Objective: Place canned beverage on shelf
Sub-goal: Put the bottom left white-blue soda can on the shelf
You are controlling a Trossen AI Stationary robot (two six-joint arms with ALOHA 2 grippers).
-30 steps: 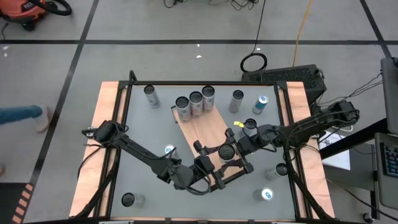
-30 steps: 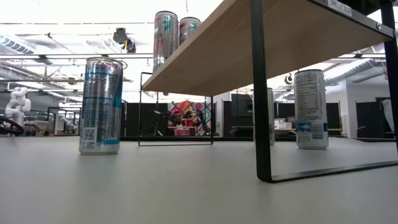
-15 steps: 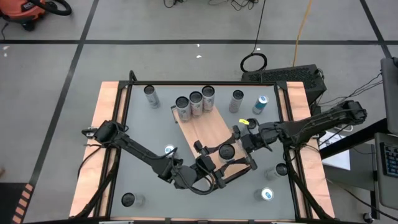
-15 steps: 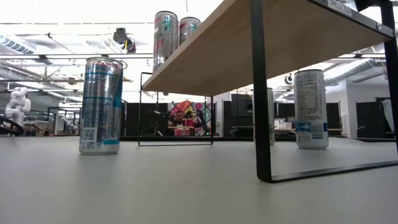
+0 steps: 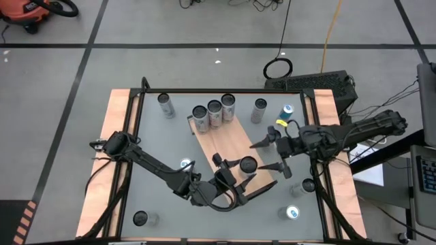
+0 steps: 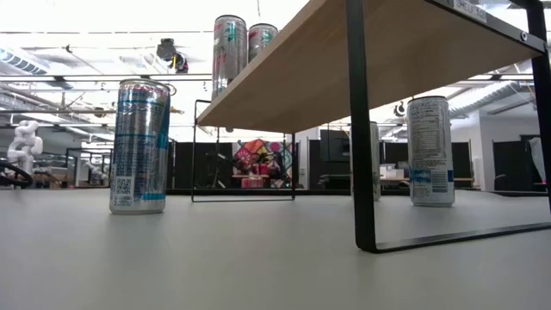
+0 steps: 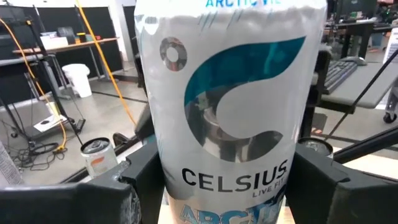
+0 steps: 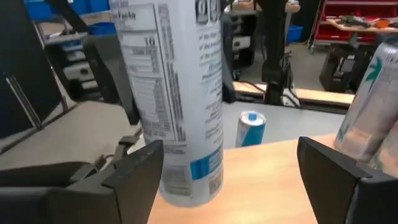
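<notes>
The left gripper (image 5: 231, 178) is over the near end of the shelf (image 5: 225, 139), its fingers (image 7: 140, 180) partly spread and clamped on the sides of a white Celsius can (image 5: 248, 165) that stands upright on the board. To the right, the right gripper (image 5: 270, 154) hangs just beside that can with its jaws spread wide, holding nothing. Three cans (image 5: 214, 113) stand at the shelf's far end.

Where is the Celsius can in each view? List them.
High view: Celsius can on the shelf's lower end, in left gripper.
Low view: not visible.
Left wrist view: fills the picture.
Right wrist view: standing on the shelf.
Shared landmark: the shelf.
</notes>
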